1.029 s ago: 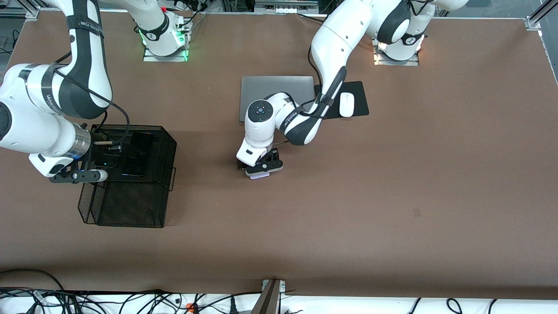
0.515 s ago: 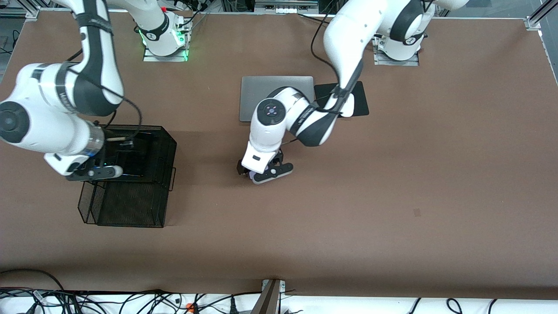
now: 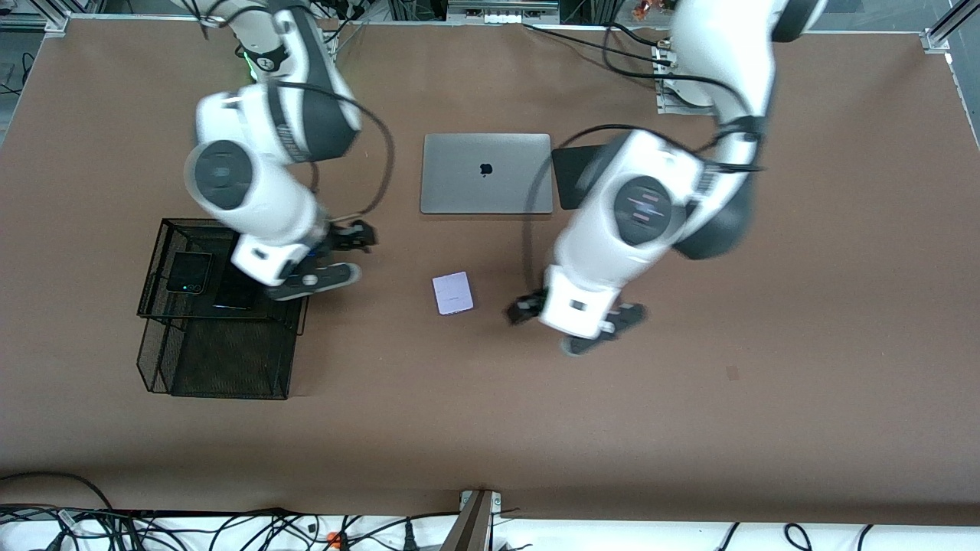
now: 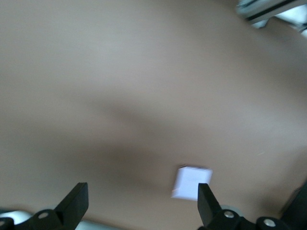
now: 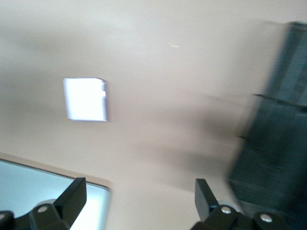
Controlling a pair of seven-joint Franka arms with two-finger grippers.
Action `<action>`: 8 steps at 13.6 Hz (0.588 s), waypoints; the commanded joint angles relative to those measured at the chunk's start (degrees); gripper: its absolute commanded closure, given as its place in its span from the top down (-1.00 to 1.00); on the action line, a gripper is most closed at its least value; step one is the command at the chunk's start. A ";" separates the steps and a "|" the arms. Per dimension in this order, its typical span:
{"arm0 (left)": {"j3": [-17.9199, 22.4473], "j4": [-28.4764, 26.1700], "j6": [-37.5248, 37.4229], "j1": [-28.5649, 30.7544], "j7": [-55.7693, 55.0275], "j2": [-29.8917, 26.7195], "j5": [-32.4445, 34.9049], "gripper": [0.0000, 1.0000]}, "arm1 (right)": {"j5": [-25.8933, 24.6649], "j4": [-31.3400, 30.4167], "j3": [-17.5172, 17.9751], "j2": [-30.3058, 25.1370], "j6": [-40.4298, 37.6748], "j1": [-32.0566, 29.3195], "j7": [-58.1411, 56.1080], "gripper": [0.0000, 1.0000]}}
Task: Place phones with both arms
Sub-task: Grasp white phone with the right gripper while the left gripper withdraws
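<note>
Both arms are up and away now! A second ago the left gripper (image 3: 580, 325) sat low right on top of the lavender phone (image 3: 452, 293), and the right gripper (image 3: 318, 260) hung over the mesh basket (image 3: 222, 383). Now each has swung clear, and the lavender phone lies bare and flat on the table (image 3: 766, 306), nearer the front camera than the laptop (image 3: 485, 173).

What does that mean? The lavender phone looks released rather than carried, set down in the open. And in the basket, toward the right arm's end of the table from the lavender phone, the small black phone (image 3: 189, 272) and the long black slab (image 3: 237, 295) rest on the upper tier. So only the two black phones appear placed in the basket, and the right arm seems to be heading for the lavender one.

Fingers now. The left gripper's fingers (image 4: 76, 203) stand spread wide, nothing between them; the lavender phone (image 4: 191, 182) shows just beside one fingertip in that wrist view, but well below it on the table. The right gripper's fingers (image 5: 72, 199) are spread and empty too, over bare table beside the basket, with the lavender phone (image 5: 86, 99) apart from them and the laptop's corner (image 5: 48, 191) close under.
</note>
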 commanded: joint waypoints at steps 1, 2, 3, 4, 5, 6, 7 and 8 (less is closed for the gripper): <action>-1.03 -10.04 -9.77 9.89 18.36 -9.80 -2.42 1.00 | 3.33 1.29 5.81 5.57 8.27 0.29 7.09 1.00; -0.95 -11.37 -13.46 13.75 24.78 -11.92 -2.33 1.00 | 3.25 1.29 7.93 7.68 12.67 0.90 9.99 1.00; -0.77 -11.55 -16.54 17.18 30.58 -13.16 -1.64 1.00 | 3.16 1.29 9.16 9.87 16.45 1.61 11.76 0.99; -0.25 -11.55 -18.31 20.52 35.60 -13.69 -0.67 1.00 | 3.16 1.29 9.44 11.98 18.92 2.22 12.04 1.00; -0.33 -11.55 -18.68 22.91 39.92 -14.83 4.12 1.00 | 2.98 1.29 9.44 13.31 20.08 2.58 11.69 1.00; -0.33 -11.55 -18.60 24.50 44.40 -15.36 8.52 1.00 | 2.37 1.29 9.44 14.28 21.14 2.58 11.08 1.00; -0.24 -11.55 -18.07 26.60 48.79 -15.71 11.61 1.00 | 0.71 1.20 9.53 15.16 22.63 2.67 10.38 1.00; -0.24 -11.47 -17.72 28.10 51.53 -15.80 13.56 1.00 | -0.61 1.11 9.53 15.95 23.60 2.93 9.41 1.00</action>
